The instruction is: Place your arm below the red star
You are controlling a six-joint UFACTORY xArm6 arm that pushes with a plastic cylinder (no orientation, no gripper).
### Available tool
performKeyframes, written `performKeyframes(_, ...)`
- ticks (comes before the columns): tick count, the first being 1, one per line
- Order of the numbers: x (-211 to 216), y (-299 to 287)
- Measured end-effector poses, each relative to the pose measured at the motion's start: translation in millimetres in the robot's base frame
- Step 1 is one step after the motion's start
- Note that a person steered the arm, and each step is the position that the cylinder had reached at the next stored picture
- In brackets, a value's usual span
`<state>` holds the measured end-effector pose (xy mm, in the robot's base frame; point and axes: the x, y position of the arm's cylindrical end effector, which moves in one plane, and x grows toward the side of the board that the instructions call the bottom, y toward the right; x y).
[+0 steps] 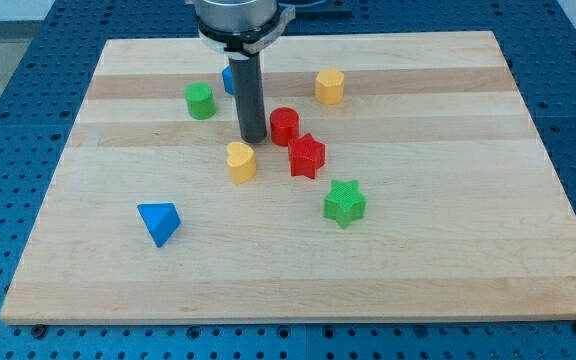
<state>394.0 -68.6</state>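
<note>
The red star (pixel 307 156) lies near the middle of the wooden board (pixel 448 250). A red cylinder (pixel 284 125) touches it at its upper left. My tip (pixel 254 138) stands to the left of the red cylinder, up and to the left of the red star, and just above the yellow heart-shaped block (pixel 240 161).
A green star (pixel 344 203) lies below and right of the red star. A blue triangular block (pixel 159 222) is at the lower left. A green block (pixel 200 100), a blue block (pixel 228 80) partly hidden behind the rod, and a yellow hexagonal block (pixel 329 87) sit toward the top.
</note>
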Motion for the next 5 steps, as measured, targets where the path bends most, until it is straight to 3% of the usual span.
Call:
performKeyframes(1, 6, -33)
performKeyframes(3, 86, -62)
performKeyframes(5, 103, 42)
